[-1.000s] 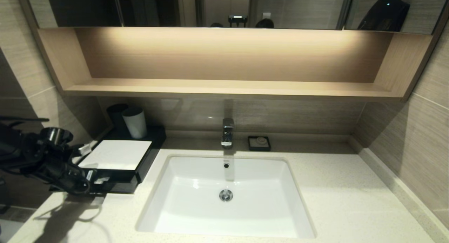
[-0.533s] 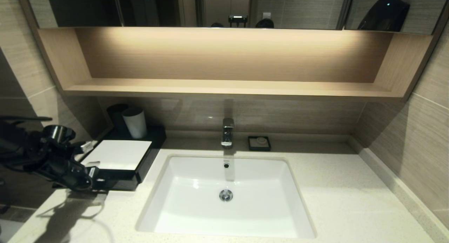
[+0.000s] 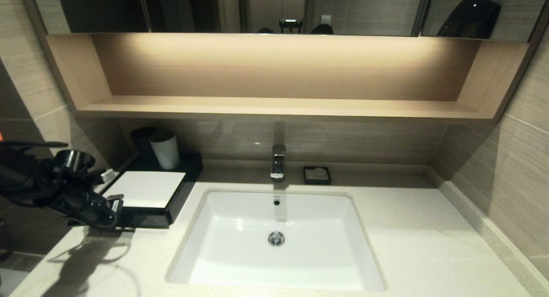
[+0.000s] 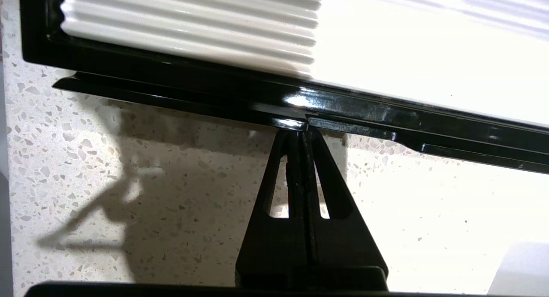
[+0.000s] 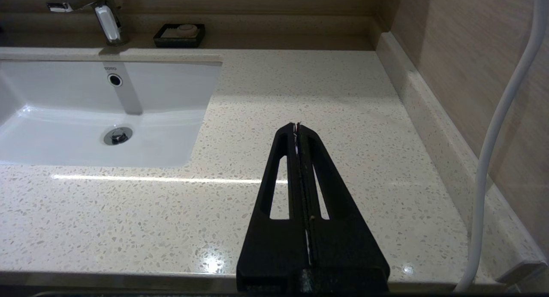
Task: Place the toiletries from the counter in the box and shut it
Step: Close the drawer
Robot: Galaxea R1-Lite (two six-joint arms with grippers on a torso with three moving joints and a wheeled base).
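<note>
Speckled counter (image 3: 407,245); left gripper (image 4: 302,131) low, jaws closed, tips seemingly touching box (image 4: 364,112) front; right gripper (image 5: 298,127) closed, parked.

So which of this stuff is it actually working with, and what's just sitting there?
In the job:
- box
- counter
- left gripper, jaws shut, tips at the box's front edge

Just there:
- cup
- tap
- soap dish
- basin
- right gripper, idle over the counter
</note>
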